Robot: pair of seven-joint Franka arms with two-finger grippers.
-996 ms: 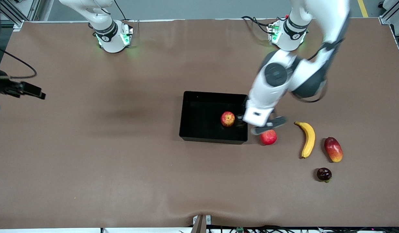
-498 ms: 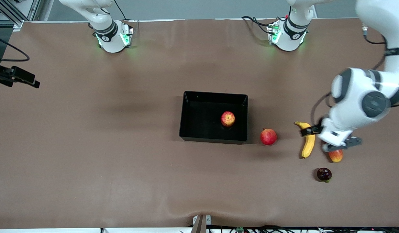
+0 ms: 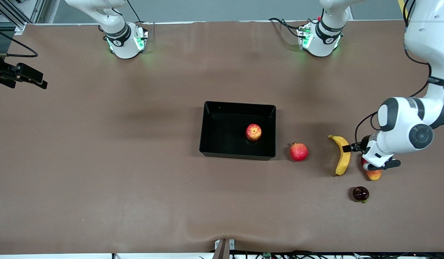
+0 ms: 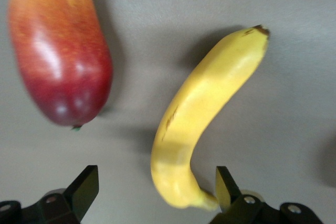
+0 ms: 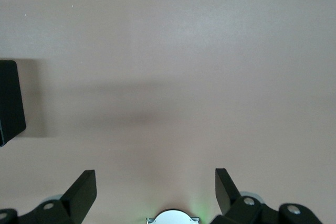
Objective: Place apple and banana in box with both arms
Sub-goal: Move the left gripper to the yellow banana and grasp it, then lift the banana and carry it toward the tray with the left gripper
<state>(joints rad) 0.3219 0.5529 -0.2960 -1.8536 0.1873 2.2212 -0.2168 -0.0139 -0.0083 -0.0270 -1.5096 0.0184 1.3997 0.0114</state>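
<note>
The brown table (image 3: 135, 162) carries everything, and the largest thing on it is the box (image 3: 211, 144), a shallow black bin well away from the left gripper (image 3: 355, 147), toward the right arm's end of the table from it. The apple (image 3: 253, 132) lies inside the box, close to the wall on the left arm's side.

The left arm (image 3: 405, 126) reaches down from its base so that its gripper hangs over the table between the banana (image 3: 342, 154) and the mango (image 3: 373, 174). In the left wrist view the fingers (image 4: 84, 190) are spread wide with nothing between them; the banana (image 4: 205, 119) runs up from just beside one fingertip, and the mango (image 4: 58, 51) lies off to the side of the other, apart from the banana. The banana rests on the table outside the box, at the left arm's end.

The pomegranate (image 3: 298, 151) sits between the box and the banana, close to the box's wall. A small dark fruit (image 3: 360, 194) lies nearer to the front camera than the left gripper.

The right arm waits at its own end of the table. The right gripper (image 5: 156, 190) hangs over bare table with its fingers parted and empty, a corner of the box (image 5: 10, 103) showing at the edge of its wrist view.
</note>
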